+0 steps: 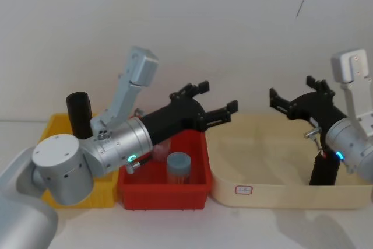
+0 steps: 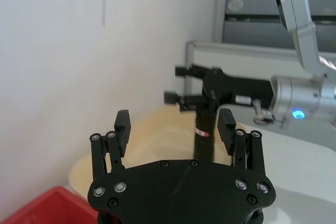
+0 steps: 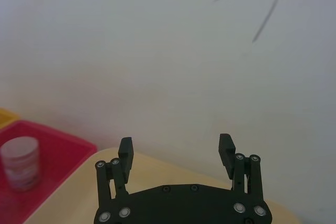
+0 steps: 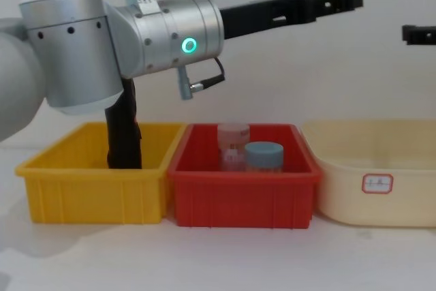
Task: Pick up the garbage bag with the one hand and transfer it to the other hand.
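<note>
Both claws gape wide and empty: left claw (image 1: 214, 100) above the red plastic bin (image 1: 163, 193), right claw (image 1: 291, 90) over the cream tub (image 1: 280, 196), where the tall black crinkly plastic garbage bag (image 1: 323, 173) stands upright.

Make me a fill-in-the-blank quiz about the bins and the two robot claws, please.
1. The red bin holds ____ jars.
2. The front jar has a ____ lid.
3. In the yellow bin, a garbage bag stands ____.
4. The left gripper and the right gripper both hold nothing, their fingers ____.
Missing words: two; blue; upright; open.
</note>
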Action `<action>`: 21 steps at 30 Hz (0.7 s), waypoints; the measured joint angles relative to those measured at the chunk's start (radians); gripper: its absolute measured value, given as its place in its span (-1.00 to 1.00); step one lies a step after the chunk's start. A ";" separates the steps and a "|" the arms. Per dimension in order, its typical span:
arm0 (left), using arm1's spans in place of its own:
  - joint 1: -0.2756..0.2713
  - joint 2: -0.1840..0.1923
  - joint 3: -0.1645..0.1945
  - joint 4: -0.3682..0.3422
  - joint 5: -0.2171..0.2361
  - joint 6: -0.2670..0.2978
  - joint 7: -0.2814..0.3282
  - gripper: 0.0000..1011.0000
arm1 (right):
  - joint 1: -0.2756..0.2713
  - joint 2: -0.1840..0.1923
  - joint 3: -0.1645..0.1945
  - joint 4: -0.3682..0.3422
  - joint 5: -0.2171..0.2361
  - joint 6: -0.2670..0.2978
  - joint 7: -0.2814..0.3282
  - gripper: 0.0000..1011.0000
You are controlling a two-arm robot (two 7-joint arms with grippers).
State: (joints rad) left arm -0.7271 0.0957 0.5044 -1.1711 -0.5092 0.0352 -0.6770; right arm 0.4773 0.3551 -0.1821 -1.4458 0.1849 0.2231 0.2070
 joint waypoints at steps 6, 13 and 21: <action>0.033 0.019 -0.030 -0.047 0.001 -0.064 0.034 0.98 | -0.012 -0.012 -0.020 -0.007 0.002 0.016 0.025 0.98; 0.079 0.060 -0.071 -0.128 0.020 -0.133 0.092 0.98 | -0.028 -0.025 -0.044 -0.019 0.006 0.032 0.053 0.98; 0.113 0.099 -0.093 -0.205 0.053 -0.141 0.160 0.98 | -0.045 -0.038 -0.073 -0.035 0.025 0.043 0.095 0.98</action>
State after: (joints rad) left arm -0.6139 0.1948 0.4112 -1.3759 -0.4566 -0.1056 -0.5165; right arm 0.4319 0.3171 -0.2553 -1.4807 0.2100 0.2664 0.3019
